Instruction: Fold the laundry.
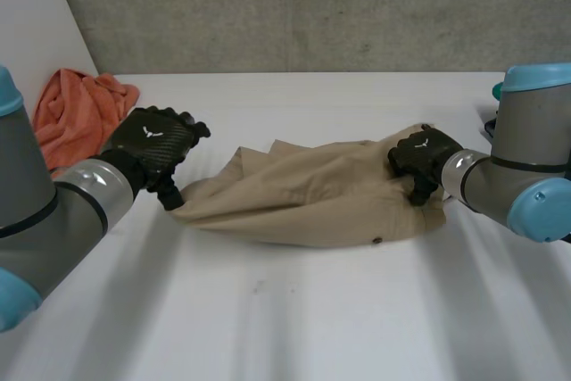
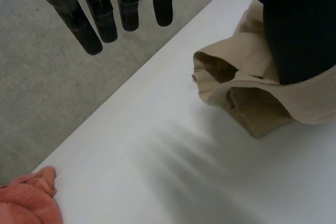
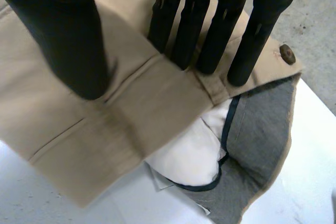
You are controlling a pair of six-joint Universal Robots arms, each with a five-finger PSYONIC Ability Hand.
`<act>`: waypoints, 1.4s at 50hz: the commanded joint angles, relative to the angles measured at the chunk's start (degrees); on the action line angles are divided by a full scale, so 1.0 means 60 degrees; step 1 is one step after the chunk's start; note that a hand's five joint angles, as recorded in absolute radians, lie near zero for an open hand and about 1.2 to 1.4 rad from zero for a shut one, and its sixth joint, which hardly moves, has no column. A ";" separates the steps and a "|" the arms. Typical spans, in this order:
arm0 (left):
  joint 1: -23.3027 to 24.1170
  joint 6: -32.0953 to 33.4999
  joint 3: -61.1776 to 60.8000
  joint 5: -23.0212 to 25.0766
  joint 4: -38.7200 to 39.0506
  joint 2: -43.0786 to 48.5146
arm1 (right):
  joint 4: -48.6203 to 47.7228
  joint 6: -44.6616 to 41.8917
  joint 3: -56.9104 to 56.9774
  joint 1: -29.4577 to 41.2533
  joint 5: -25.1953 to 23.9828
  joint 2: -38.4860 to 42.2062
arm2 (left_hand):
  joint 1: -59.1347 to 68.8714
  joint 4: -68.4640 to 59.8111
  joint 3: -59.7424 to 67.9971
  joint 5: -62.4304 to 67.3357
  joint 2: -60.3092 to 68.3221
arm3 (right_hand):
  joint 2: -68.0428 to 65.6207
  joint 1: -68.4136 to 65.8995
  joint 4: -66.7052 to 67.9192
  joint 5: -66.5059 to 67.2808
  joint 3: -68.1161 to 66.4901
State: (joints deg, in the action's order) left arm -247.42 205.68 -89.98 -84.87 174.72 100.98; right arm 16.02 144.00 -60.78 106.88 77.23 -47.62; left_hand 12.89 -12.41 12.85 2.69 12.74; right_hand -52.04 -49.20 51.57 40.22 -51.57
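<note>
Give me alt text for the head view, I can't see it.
Crumpled tan trousers lie on a white table, the robot's left hand at the leg end, its right hand at the waistband. A bunched orange towel lies far left.

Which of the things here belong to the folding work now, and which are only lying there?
In the job:
beige trousers
left hand, at their leg end
right hand, pinching the waistband

Lying about:
orange cloth, crumpled beyond the left hand, untouched; perhaps laundry for later

The left arm (image 1: pixel 53 211) hides part of the orange cloth (image 1: pixel 78 111).
</note>
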 commanded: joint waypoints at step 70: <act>0.0119 -0.0311 0.0126 0.0875 0.1612 0.2709 | -0.0429 -0.0972 -0.2702 0.0322 0.0269 -0.2611 | 0.3110 -0.3190 0.3116 0.3144 0.3135 | -0.4659 -0.5133 0.4739 0.4963 -0.4738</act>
State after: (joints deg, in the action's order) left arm -248.32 203.61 -94.19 -75.41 181.84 111.73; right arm 13.55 138.33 -76.75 108.41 78.97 -63.40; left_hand 23.00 -22.92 22.73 13.01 22.61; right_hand -67.02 -60.59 68.41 56.32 -67.88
